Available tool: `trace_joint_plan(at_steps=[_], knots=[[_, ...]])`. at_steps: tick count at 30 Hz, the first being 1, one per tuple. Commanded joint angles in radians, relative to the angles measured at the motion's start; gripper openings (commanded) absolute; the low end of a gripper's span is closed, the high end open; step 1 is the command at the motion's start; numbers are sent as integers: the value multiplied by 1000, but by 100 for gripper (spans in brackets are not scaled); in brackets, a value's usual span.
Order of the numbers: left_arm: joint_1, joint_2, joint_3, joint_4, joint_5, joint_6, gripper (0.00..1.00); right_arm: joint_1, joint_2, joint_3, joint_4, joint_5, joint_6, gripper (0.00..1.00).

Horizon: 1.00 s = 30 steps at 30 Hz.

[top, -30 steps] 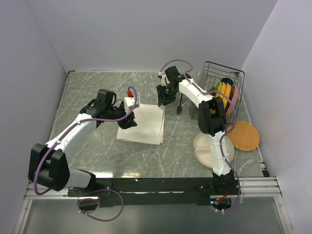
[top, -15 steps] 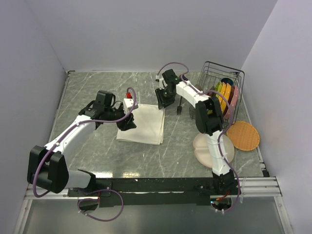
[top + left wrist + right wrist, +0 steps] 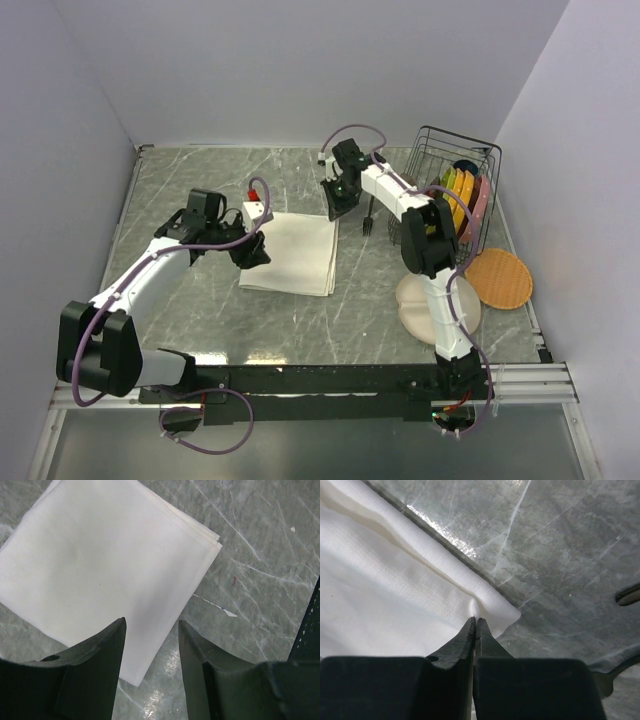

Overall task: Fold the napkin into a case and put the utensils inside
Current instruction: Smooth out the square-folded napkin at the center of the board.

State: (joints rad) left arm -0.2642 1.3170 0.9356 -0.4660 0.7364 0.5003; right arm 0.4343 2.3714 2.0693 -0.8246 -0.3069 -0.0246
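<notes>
We see the napkin (image 3: 292,252) folded flat, approx. square, w/ our right gripper (image 3: 475,624) pinched tight on its far right corner, cloth puckering at the tips. Our left gripper (image 3: 150,625) hangs over the napkin's left edge, jaws apart, nothing btw them. The fork (image 3: 367,224) lies just right of the napkin's far corner.

Dark utensil (image 3: 630,594) clipped by the right wrist view's edge; beige plate (image 3: 410,300) half behind the right arm (image 3: 443,285).

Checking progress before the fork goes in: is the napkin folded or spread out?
Folded: the napkin lies as a layered rectangle, several stacked edges showing at its corner in the left wrist view.
</notes>
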Motion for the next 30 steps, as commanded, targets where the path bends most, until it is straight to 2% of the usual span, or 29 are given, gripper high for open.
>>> trace_joint_plan(at_steps=[1,5,8,11,13,14,16,19,20,23,26,30], knots=[[23,-36,-11,6,27,-28,52,7,-103,66,-13,20,-14,0],[40,-35,-24,64,-5,-84,52,9,-86,75,-13,58,-50,0],[66,32,9,133,3,-230,52,14,-35,109,-24,86,-63,0],[100,122,106,185,37,-357,52,18,6,117,-5,127,-66,0],[120,215,172,236,90,-492,52,24,18,111,25,169,-60,0],[121,273,193,283,106,-611,52,24,22,109,34,179,-52,0],[123,332,244,355,161,-704,52,29,32,114,51,204,-46,0],[125,454,293,495,217,-883,46,35,43,109,74,236,-32,0],[125,518,305,521,227,-942,42,35,46,103,82,258,-23,0],[125,623,328,604,206,-1031,34,37,48,84,99,291,-9,0],[131,735,359,644,143,-1095,31,37,57,81,91,299,2,0],[144,887,476,526,37,-1102,27,37,66,68,73,305,8,0]])
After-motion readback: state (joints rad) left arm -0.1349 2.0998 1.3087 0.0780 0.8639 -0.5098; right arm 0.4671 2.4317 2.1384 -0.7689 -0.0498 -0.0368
